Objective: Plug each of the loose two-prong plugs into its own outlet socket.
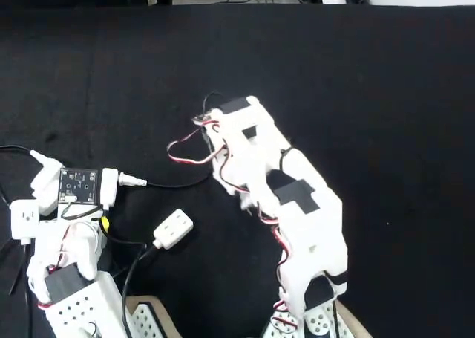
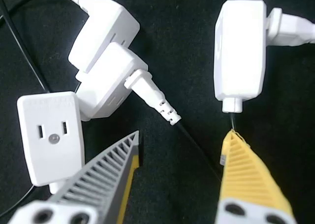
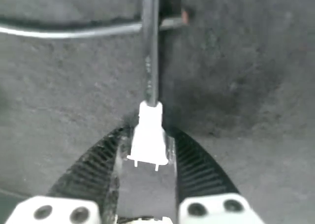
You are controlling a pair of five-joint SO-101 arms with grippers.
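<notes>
Fingers (image 3: 197,170) of the right gripper (image 3: 147,135) clench a two-prong plug (image 3: 147,146), whose trailing cord (image 3: 150,61) might twist it askew during insertion.

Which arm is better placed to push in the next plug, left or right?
Right, probably. Its jaws are shut on a white plug. The left arm's jaws stand open and empty above an unused outlet, with nothing to insert.
</notes>
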